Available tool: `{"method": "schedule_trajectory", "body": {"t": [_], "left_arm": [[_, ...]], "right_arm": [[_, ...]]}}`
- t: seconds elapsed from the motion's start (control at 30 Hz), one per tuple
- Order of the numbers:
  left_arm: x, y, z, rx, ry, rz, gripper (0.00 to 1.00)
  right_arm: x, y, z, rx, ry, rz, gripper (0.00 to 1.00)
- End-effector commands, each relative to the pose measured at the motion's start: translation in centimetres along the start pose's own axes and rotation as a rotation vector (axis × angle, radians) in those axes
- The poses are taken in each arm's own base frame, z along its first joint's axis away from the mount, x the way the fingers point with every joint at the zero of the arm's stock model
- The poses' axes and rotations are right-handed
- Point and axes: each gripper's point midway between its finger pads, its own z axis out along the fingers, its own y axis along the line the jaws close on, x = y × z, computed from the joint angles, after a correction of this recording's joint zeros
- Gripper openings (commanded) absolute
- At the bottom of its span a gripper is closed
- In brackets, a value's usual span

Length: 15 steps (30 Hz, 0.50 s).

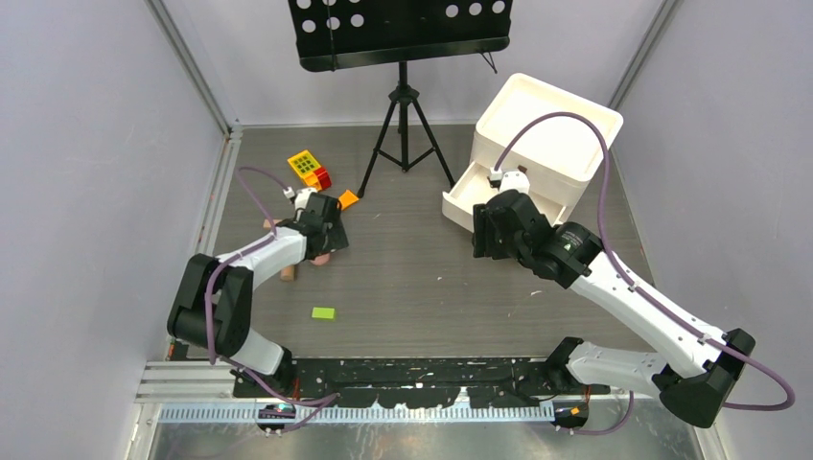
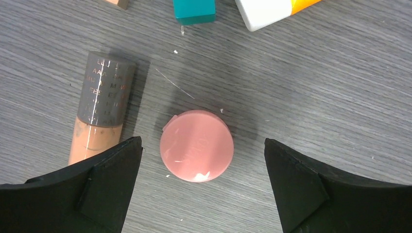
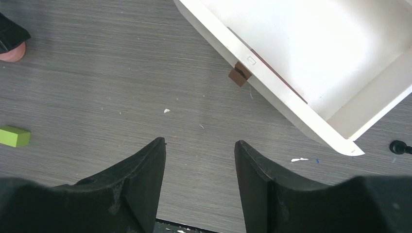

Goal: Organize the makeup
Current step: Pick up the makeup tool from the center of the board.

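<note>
Because the pink round compact (image 2: 197, 145) lies flat on the table directly under the left gripper (image 2: 201, 141), the coming move depends on this one relation. In the left wrist view the compact sits between the two black fingers (image 2: 104, 189), a little closer to the left one, and it touches neither of them. The jaws of this gripper stand wide open and hold nothing. The compact is round, so it has no long axis, and the fingers could close on it from any side. Probably the gripper only needs to go straight down and then close.

The tan tube (image 2: 99, 114) lies just beside the compact, on its left. Its long axis runs along the left finger, with the grey cap pointing away from the gripper. Its lower end is hidden under that finger, so a descent may push the tube aside. A teal block (image 2: 194, 10) lies further ahead, apart from both.

The right gripper (image 3: 200, 143) hovers over bare table, just beside the open drawer (image 3: 291, 94) of the white box (image 1: 546, 125). Its jaws are partly open with nothing between them. It is well apart from the makeup, so the left arm is clearly nearer. The drawer looks empty in the part that is visible.
</note>
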Motion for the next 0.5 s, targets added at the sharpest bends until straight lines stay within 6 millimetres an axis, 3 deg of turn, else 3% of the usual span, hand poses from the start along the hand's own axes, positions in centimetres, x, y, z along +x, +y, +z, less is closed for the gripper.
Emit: {"method": "schedule_trajectory", "body": {"t": [0.0, 0.47], "left_arm": [[-1.4, -0.2, 0.3, -0.005, -0.044, -0.034, 0.99], [0.7, 0.3, 2.0, 0.015, 0.014, -0.083, 0.79]], "right_arm": [[-0.9, -0.4, -0.7, 0.009, -0.047, 0.016, 0.59], [-0.3, -0.2, -0.4, 0.006, -0.028, 0.019, 0.59]]}}
